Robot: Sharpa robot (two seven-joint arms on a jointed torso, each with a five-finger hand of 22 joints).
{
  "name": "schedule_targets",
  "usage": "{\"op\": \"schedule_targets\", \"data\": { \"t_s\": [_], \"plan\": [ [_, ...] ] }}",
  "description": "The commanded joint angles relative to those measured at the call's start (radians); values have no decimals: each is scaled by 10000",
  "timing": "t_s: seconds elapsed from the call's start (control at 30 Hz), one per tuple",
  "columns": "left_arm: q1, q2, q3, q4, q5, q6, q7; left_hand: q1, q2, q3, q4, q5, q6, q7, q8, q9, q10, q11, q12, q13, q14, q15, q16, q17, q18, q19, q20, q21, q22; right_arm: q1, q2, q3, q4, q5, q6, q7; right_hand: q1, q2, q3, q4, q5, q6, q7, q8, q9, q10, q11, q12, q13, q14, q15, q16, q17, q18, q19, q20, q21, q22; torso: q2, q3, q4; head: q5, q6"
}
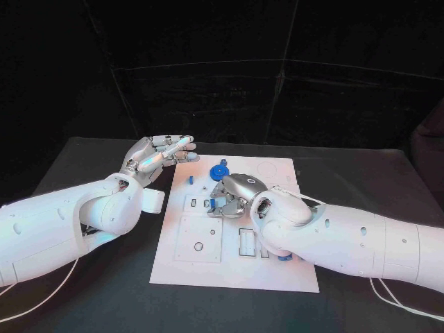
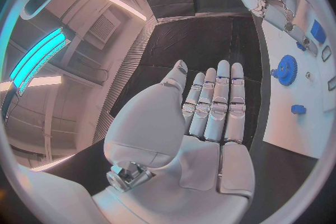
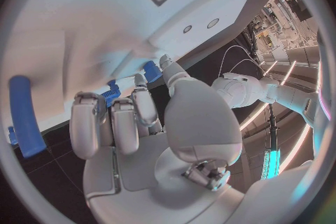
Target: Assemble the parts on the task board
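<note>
The black bench [image 1: 102, 291] is seen beneath everything, and the white task board [image 1: 277, 267] is laid flat at its middle; all places below are given relative to this board.

The left robot hand [image 1: 160, 155] is held above the bench just off the board's far left corner, apart from it. Its fingers [image 2: 219, 102] are stretched out straight and close together, the palm is bare, and nothing is grasped: the hand is released.

The right robot hand [image 1: 232, 195] is lowered over the board's middle, slightly toward the far side. Its fingers [image 3: 115, 123] are curled downward, and a small blue part [image 1: 214, 203] is seen at their tips against the board. Whether that part is truly pinched or only touched cannot be told from the pictures.

A blue gear-shaped part [image 1: 218, 171] is found on the board's far half, just beyond the right robot hand and apart from it; in the left wrist view it is shown as a toothed disc [image 2: 285, 69] lying on the white surface. A small blue peg [image 1: 190, 180] is placed near the board's far left edge, beside the gear. Another blue piece [image 1: 283, 257] is seen on the near right part of the board, partly hidden by the right forearm. A long blue bar [image 3: 24, 115] is shown in the right wrist view against the board's surface.
</note>
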Motion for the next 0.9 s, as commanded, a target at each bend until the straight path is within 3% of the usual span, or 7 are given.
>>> {"op": "schedule_targets", "data": {
  "t_s": [0.03,0.27,0.5,0.53,0.67,0.7,0.9],
  "plan": [
    [17,7,8,-14,13,130,7,31,66,-20,-91,-38,47,24,-85,-2,41,13,-92,-3,230,-8,13,67,167,230,-47,-2,2,12,-49,3,114,116,-1227,208,24,-79,-278,155,79,-176,20,-11,-2,-107,30,-38,164,833,100,-35,1776,-129,221,99,-53,635,-7,8,-9,-6,12],
    [17,2,9,-122,-129,81,-259,-38,116,-30,-167,-45,338,-147,-56,29,735,-266,122,102,1495,-400,554,465,183,1167,-415,431,158,22,-600,18,712,685,-1931,1718,423,-146,-787,544,221,-332,70,9,7,-121,75,17,150,840,143,-22,1816,-126,219,149,-59,629,-28,9,-35,-2,56],
    [48,9,12,-457,-1508,658,-1754,-64,81,111,-202,-17,880,-672,109,75,2170,-883,659,401,3684,-1232,2871,2009,140,3248,-1267,1867,831,717,-1695,28,1165,3473,-121,4309,1178,263,-699,317,440,-109,16,153,53,-329,27,-174,-48,713,111,-285,1326,-4,-57,135,-340,40,-153,34,-55,29,45],
    [98,-1,13,-474,-2004,733,-2563,-197,45,100,-138,-28,964,-816,183,103,2472,-1068,954,641,3871,-1401,5903,4920,91,3716,-1426,2412,1133,939,-1969,28,1237,4185,254,4571,1339,315,-691,224,620,-70,1,174,50,-466,7,-341,-199,658,90,-403,1122,44,-172,116,-460,-199,-220,48,-64,71,23],
    [355,38,13,-543,-3950,1227,-5531,-949,110,-180,372,-133,1192,-937,733,366,2759,-1441,2162,1577,3945,-1542,10711,9948,4,4163,-1651,3567,1853,1452,-2579,30,1321,5833,796,4768,1435,384,-716,166,762,-65,-7,181,40,-542,-4,-437,-297,629,74,-479,1010,65,-229,97,-529,-317,-340,78,-94,152,9],
    [419,67,13,-564,-4469,1440,-6140,-1239,52,-338,562,-187,1142,-935,802,403,2687,-1261,2351,1736,3944,-1537,11291,10655,26,4178,-1723,3852,2156,1584,-2731,31,1311,6358,898,4753,1459,418,-713,156,795,-65,-7,182,38,-539,-6,-435,-298,626,71,-493,992,65,-230,94,-534,-319,-394,89,-100,174,-13],
    [827,409,14,-680,-7744,2817,-9032,-1705,97,-1266,1674,-178,627,-1288,2502,1270,1555,-1421,6076,4690,4244,-1719,13788,13889,-448,4601,-1887,8168,7205,2101,-3356,34,1096,8401,1066,4712,1486,488,-713,144,850,-80,-4,176,32,-526,-6,-418,-294,626,68,-506,979,68,-237,87,-548,-339,-612,165,-146,312,-122]
  ]
}}
